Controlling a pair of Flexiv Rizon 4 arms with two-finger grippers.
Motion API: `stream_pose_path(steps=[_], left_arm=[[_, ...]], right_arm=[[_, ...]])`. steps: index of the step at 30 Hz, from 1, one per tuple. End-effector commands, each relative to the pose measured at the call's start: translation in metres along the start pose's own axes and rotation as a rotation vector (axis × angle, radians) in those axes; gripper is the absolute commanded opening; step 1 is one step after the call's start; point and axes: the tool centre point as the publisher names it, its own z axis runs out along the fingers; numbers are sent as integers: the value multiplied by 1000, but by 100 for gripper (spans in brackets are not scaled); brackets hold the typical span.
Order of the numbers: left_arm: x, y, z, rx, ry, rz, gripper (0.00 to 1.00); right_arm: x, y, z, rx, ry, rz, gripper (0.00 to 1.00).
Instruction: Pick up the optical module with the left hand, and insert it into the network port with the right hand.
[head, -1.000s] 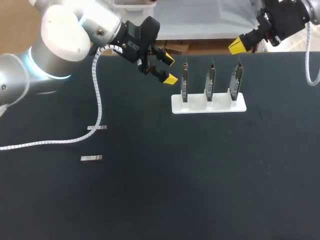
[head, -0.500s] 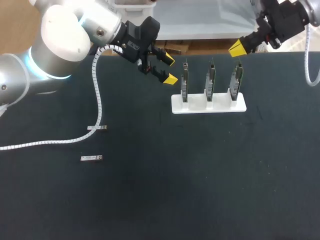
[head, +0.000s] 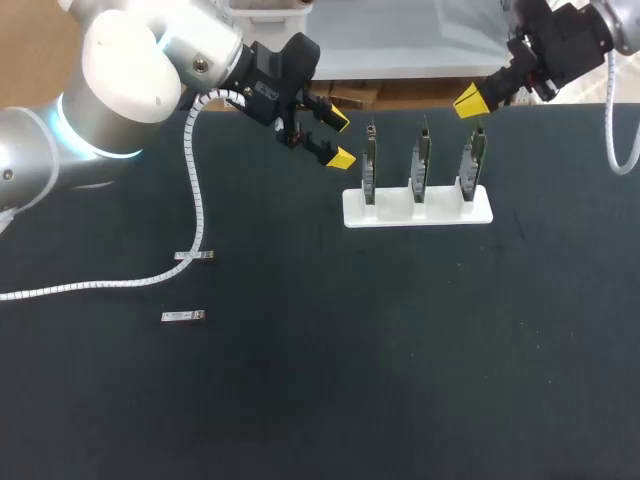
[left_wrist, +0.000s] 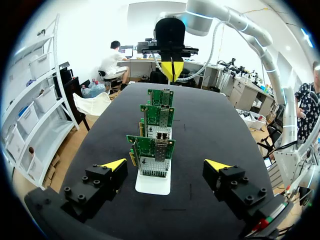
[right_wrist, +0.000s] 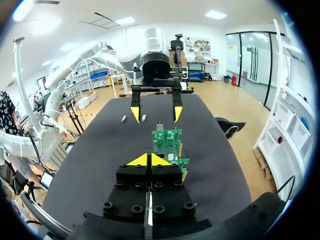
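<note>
Right gripper (head: 468, 100) edged inward; optical modules (head: 184, 316) far from left gripper (head: 341, 140).

Worktop (head: 400, 350), seen from above: a stand (head: 417, 208) in the upper middle of the frame carries three upright circuit boards in a row, the left board (head: 369, 165), the middle board (head: 421, 165) and the right board (head: 472, 160). The left gripper (head: 340, 139) hangs just left of the row. The right gripper (head: 467, 100) sits just above the right board, at upper right. At middle left, well apart from the stand, the farther module (head: 194, 257) lies behind the nearer module (head: 183, 317). A cable (head: 195, 200) from the left arm trails down past the farther module to the left edge.
</note>
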Motion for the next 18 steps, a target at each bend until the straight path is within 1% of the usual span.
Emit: stream_pose_path(steps=[1, 7, 8, 9, 18], left_arm=[[-1, 1, 0, 2, 6, -2, 100], [-1, 1, 0, 2, 6, -2, 100], [-1, 1, 0, 2, 6, -2, 100], [-1, 1, 0, 2, 6, -2, 100], [-1, 1, 0, 2, 6, -2, 100]], right_arm=[[1, -1, 2, -2, 1, 2, 0], [0, 0, 4, -11, 0, -10, 0], [-1, 0, 4, -6, 5, -18, 7], [-1, 1, 5, -2, 17, -20, 100], [-1, 1, 5, -2, 17, -20, 100]])
